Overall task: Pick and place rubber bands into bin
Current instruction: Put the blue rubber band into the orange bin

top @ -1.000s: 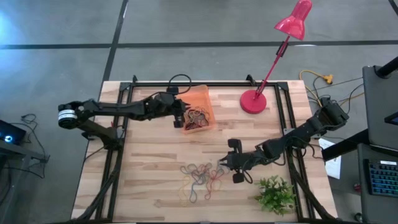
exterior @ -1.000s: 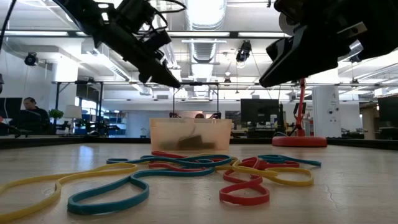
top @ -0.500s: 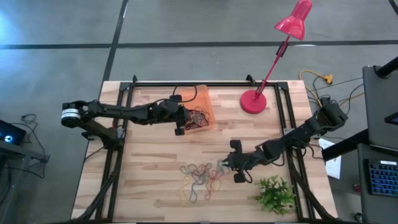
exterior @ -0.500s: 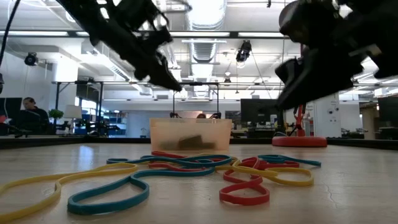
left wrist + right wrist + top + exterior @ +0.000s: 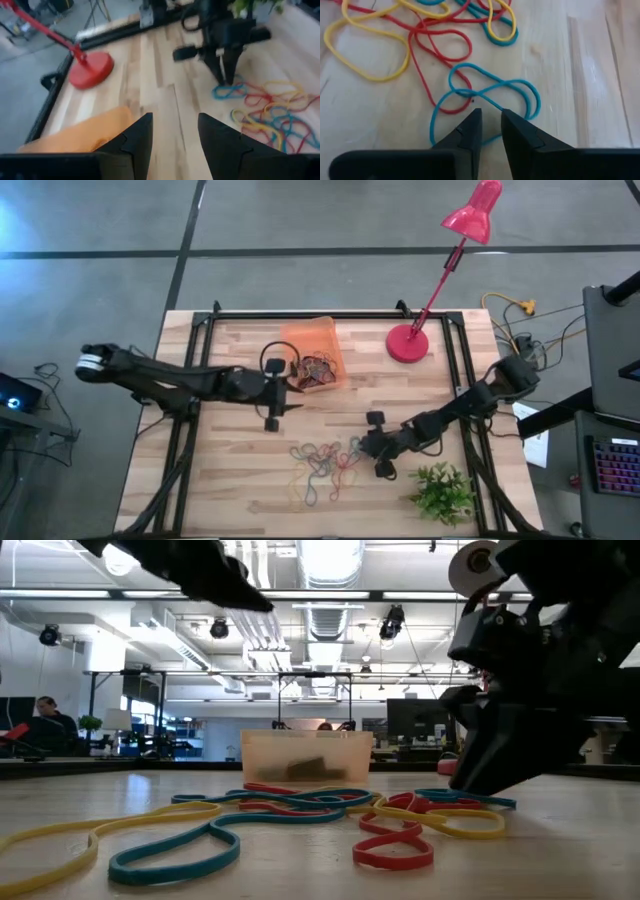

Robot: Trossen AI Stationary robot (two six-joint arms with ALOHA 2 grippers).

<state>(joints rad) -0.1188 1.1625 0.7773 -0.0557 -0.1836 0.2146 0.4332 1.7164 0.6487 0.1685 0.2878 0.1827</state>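
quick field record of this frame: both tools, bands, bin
left tool: open, empty, over bare table just in front of the bin
right tool: fingers slightly apart, low over a blue band at the pile's right edge
loose rubber bands: tangled pile on the table, red, yellow, blue
bin: orange, far side of the table, already holds a clump of bands
lamp base: right of the bin
plant: near right corner
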